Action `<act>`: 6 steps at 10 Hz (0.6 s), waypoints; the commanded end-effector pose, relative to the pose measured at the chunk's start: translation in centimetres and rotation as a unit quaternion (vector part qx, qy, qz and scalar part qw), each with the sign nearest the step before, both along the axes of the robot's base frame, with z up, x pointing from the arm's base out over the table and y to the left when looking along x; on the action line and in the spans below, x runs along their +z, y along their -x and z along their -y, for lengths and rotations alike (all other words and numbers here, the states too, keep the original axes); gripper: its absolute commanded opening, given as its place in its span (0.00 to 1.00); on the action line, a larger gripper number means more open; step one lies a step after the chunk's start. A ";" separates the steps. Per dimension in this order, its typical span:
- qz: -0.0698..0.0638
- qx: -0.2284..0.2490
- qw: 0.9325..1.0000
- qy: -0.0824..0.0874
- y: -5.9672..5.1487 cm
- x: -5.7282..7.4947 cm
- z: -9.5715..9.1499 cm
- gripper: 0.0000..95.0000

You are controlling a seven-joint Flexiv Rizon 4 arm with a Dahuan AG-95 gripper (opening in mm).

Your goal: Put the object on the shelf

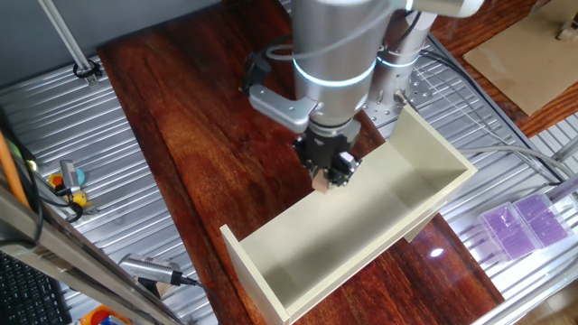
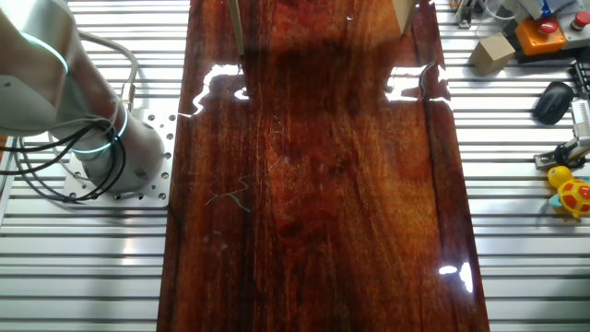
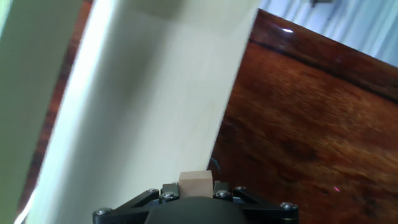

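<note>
The object, a tiny light-tan wooden cube (image 1: 321,184), is held between the jaws of my gripper (image 1: 323,181), which is shut on it. It hangs just above one long edge of the shelf (image 1: 379,217), a long cream-white open box with upright end panels lying on the dark wood tabletop. In the hand view the cube (image 3: 195,182) sits between the jaws of the gripper (image 3: 195,186), with the shelf's cream board (image 3: 149,106) directly below. In the other fixed view only the shelf's two end-panel tips (image 2: 236,23) show at the top edge.
The arm's base (image 2: 111,157) stands on the ribbed metal table left of the wood top (image 2: 323,184). Cables, a purple-filled plastic box (image 1: 524,221), a flat tan board (image 1: 533,63) and small tools and toys (image 2: 572,189) lie around the sides.
</note>
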State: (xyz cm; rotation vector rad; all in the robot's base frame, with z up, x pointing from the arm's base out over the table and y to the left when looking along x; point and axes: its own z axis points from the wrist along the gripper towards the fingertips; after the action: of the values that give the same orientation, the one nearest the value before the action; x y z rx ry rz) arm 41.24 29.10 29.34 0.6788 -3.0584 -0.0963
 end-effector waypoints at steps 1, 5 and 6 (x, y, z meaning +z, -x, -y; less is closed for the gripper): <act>-0.011 0.028 0.999 0.020 -0.6 0.1 0.6 0.00; -0.010 0.010 1.000 0.004 -0.6 0.1 0.6 0.00; -0.010 -0.007 1.000 0.004 -0.6 0.1 0.2 0.00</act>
State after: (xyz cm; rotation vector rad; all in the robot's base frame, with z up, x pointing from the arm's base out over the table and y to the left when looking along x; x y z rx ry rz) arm 41.80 29.10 29.51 0.7284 -3.0062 -0.0439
